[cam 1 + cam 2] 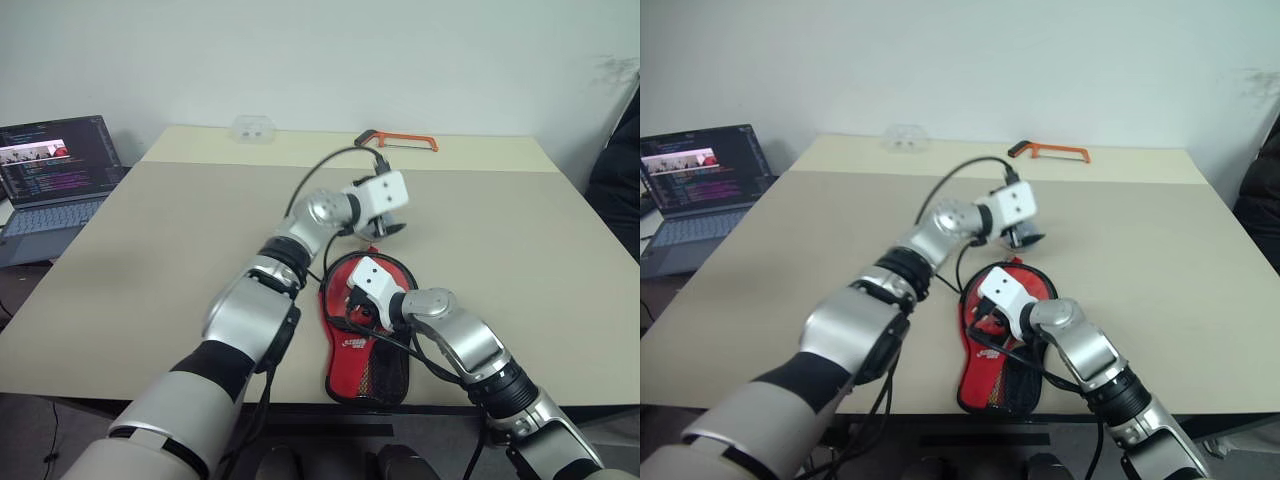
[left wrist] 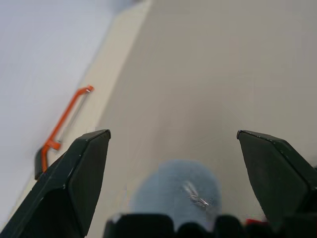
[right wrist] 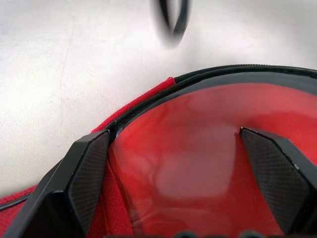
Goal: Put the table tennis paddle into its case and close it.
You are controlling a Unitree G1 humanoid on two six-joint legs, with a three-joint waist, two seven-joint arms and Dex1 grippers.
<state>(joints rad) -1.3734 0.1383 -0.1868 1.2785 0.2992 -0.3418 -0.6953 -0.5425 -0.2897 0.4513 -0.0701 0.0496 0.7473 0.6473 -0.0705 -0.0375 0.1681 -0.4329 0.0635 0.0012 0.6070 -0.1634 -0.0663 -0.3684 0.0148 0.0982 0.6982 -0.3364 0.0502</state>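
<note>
Centre-low in the head views, the case point(image 1: 365, 340) lies on the table point(image 1: 150, 260), red side up, mesh pocket toward the near edge. In the right wrist view the paddle point(image 3: 208, 148) sits inside it, glossy red face showing past the black zip rim, and the case looks zipped shut. Our right gripper point(image 3: 183, 173) hovers low over that face, fingers spread, pinching nothing. Our left gripper point(image 2: 173, 168), just above the case's far end in frame, is also spread wide and empty. A hacksaw point(image 1: 398, 141) lies at the upper centre, a laptop point(image 1: 55, 175) at the far left; both well apart. Should the zip still be open, we judge it best to pin the case with the right, find the zip pull with the left, and draw along the rim without dragging the pouch. We cannot see the pull itself.
</note>
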